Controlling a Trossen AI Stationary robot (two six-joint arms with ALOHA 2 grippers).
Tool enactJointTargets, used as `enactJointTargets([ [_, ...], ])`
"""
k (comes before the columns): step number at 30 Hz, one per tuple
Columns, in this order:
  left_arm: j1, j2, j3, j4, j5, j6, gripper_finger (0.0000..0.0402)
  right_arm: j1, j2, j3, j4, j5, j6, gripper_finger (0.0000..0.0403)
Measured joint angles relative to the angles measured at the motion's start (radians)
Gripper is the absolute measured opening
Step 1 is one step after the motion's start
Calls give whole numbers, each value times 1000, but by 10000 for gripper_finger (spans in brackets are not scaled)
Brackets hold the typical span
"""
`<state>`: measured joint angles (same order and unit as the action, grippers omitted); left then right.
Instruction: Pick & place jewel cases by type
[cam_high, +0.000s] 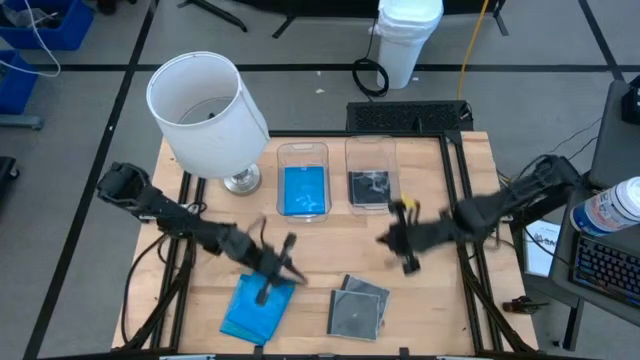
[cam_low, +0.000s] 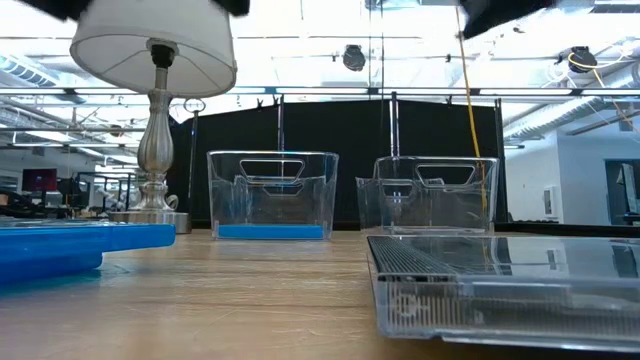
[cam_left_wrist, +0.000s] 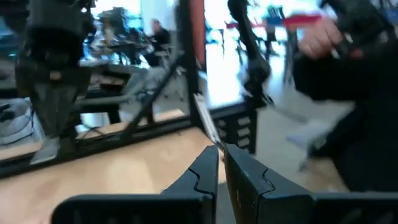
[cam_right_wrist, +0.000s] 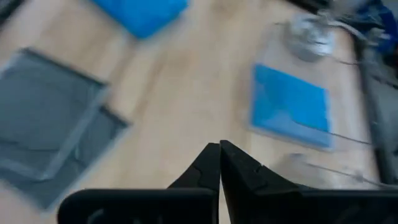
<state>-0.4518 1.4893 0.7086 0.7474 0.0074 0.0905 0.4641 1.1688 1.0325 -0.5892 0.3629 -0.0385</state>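
Nearest the low cam: clear/grey jewel case stack (cam_low: 500, 290) at front of worktop (cam_low: 250, 300), w/ blue jewel case stack (cam_low: 75, 245) off to one side. Behind them, two clear bins: the blue bin (cam_low: 272, 195) has a blue case lying flat in it, the grey bin (cam_low: 428, 192) next to it.

From above: left gripper (cam_high: 282, 268) sits over the far edge of the blue stack (cam_high: 258, 306), fingers pressed together, nothing pinched as far as can be seen. Right gripper (cam_high: 405, 240) hangs above bare worktop btwn grey bin (cam_high: 371, 176) and clear/grey stack (cam_high: 357, 306), fingers closed on nothing.

Step in hand, my read: right arm needs to go for the next clear/grey case. To do it well: spread fingers first, come down at a stack edge, not the middle, since cases are thin and flat; take top one only, as the two lie offset; carry level, lower into grey bin on top of what's there. Keep clear of left arm, close by.

Views differ: only the overhead shows a dark case already inside the grey bin and where both arms are; low cam shows stack heights but only dark bits of the arms at its top edge. Right wrist cam shows the shut fingertips (cam_right_wrist: 219, 163) w/ blue bin (cam_right_wrist: 291, 107) and grey cases (cam_right_wrist: 53, 118) below. Left wrist cam looks out to the room, a person there.
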Motion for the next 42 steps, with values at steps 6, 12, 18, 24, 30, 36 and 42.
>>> enactJointTargets([
  [6,-153,157,235,-153,-212,125,35,271,25,-84,41,189,206,1],
  [12,-222,340,427,-242,-335,249,35,382,30,-187,129,181,350,1],
  [18,-236,503,572,-314,-501,306,35,391,30,-325,339,13,414,1],
  [24,-218,561,657,-435,-566,107,35,390,31,-430,584,2,416,1],
  [30,-182,551,672,-550,-525,-226,35,420,73,-503,774,-1,338,1],
  [36,-189,551,672,-667,-431,-376,35,435,163,-511,801,69,333,1],
  [42,-222,551,672,-772,-406,-540,35,435,227,-512,793,156,343,1],
])
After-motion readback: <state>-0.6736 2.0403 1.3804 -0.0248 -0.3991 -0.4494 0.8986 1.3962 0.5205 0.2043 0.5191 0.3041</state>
